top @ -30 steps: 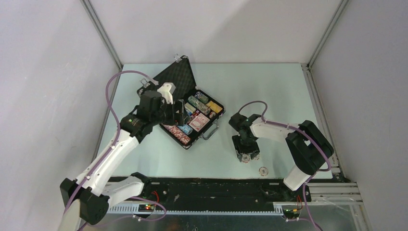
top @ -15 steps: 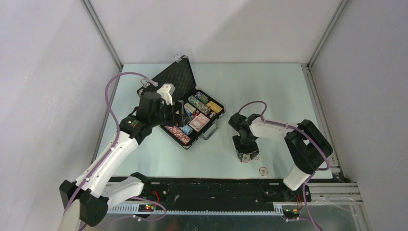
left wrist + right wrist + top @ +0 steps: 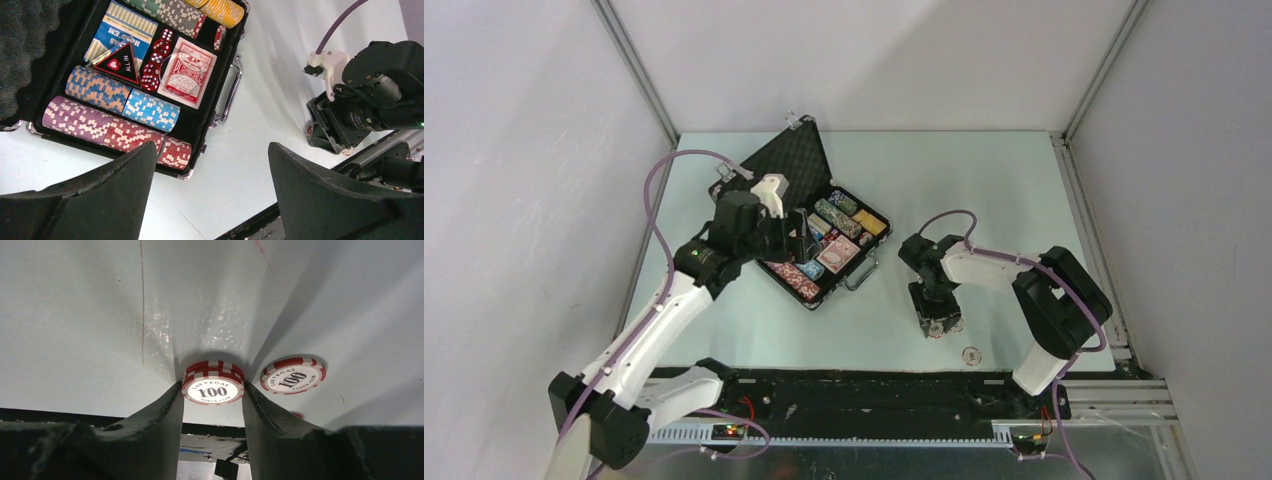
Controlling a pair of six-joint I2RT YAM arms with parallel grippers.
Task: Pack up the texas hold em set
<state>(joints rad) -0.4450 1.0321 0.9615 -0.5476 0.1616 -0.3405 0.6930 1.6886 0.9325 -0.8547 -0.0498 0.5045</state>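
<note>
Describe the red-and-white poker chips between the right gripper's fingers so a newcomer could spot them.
On the pale table, right of the open black case, the right gripper straddles a short stack of red-and-white chips marked 100. The matching chip beside it lies single.

The left arm [image 3: 659, 310] extends forward and to the right from its base. Its wrist is angled, and the left gripper [image 3: 211, 150] is raised with the jaws spread wide and nothing between them. The right arm [image 3: 1024, 275] folds at the elbow and reaches left, with the wrist pitched down. The right gripper [image 3: 213, 392] is low, and its fingers [image 3: 165, 415] contact both sides of a red chip stack [image 3: 213, 374].
</note>
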